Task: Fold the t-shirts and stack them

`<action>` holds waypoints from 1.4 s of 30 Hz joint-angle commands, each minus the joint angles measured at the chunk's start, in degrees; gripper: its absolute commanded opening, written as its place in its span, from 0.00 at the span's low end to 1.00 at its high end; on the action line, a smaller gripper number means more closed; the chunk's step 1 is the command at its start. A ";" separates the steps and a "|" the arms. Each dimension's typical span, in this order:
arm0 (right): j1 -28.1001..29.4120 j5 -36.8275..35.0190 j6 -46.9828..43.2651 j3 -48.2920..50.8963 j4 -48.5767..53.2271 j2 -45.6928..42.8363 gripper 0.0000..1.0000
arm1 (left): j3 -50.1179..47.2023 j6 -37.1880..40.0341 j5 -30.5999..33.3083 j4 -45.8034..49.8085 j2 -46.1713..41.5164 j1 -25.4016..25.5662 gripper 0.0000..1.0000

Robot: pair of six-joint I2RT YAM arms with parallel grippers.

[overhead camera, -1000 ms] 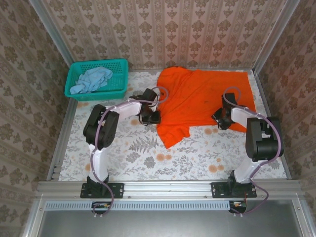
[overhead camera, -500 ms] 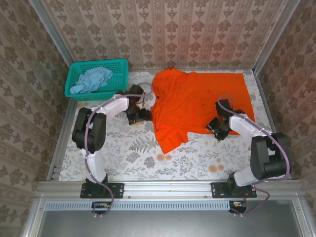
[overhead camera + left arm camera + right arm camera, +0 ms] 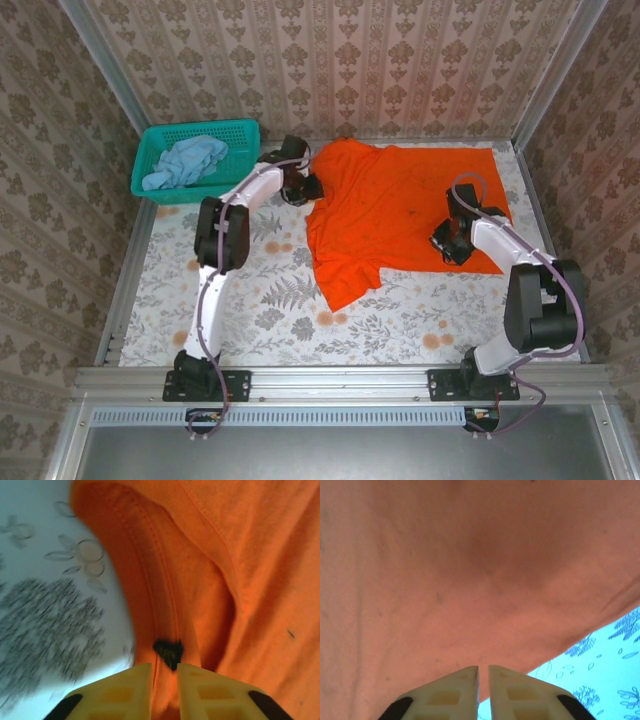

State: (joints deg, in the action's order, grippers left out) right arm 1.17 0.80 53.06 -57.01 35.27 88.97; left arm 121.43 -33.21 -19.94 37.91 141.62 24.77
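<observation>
The orange t-shirt (image 3: 400, 205) lies spread at the back middle and right of the table, one sleeve trailing toward the front. My left gripper (image 3: 308, 187) is at its back left edge. In the left wrist view the yellow fingers (image 3: 132, 685) are closing over a seamed fold of orange cloth (image 3: 260, 580), the left gripper (image 3: 164, 666) not yet holding it. My right gripper (image 3: 445, 240) hovers just above the shirt's front right part. In the right wrist view, the right gripper (image 3: 483, 667) is nearly shut above the shirt near the hem. The pale blue t-shirt (image 3: 185, 160) lies crumpled in the basket.
The teal mesh basket (image 3: 190, 192) stands at the back left corner. Patterned walls with metal posts close in the back and both sides. The flowered tabletop (image 3: 260, 310) lies bare in front of the orange shirt.
My left gripper opened, went toward the back along the shirt's left edge and is now closing at the cloth. My right gripper rose and nearly closed above the front hem. The shirt lies about as flat as before.
</observation>
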 commanded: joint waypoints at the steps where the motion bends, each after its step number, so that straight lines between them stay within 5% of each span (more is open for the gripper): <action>1: -1.29 -0.78 -1.80 -2.44 1.90 1.81 0.12 | 3.78 0.77 -3.55 0.82 1.32 0.95 0.18; 7: -3.11 -0.53 -2.18 -2.33 1.52 3.03 0.11 | 3.82 2.66 0.55 4.34 4.54 0.98 0.15; 21: -8.20 0.87 2.11 0.32 1.65 7.98 0.13 | -5.76 8.45 23.36 18.75 0.47 0.99 0.14; 28: -8.03 5.63 5.26 3.59 1.73 8.59 0.13 | -12.92 9.41 26.69 17.92 -3.90 -0.45 0.14; 34: -6.93 8.19 6.64 7.03 2.82 5.86 0.13 | -14.09 9.14 21.41 14.63 -7.70 -1.53 0.36; 42: -6.00 6.37 7.27 7.55 6.07 -1.53 0.21 | 0.94 8.34 16.60 16.81 -5.49 -1.31 0.61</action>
State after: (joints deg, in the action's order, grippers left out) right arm -5.19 8.05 58.48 -49.50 36.93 91.02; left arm 117.10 -24.45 -1.32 51.79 134.76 23.57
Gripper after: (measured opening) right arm 0.193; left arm 0.584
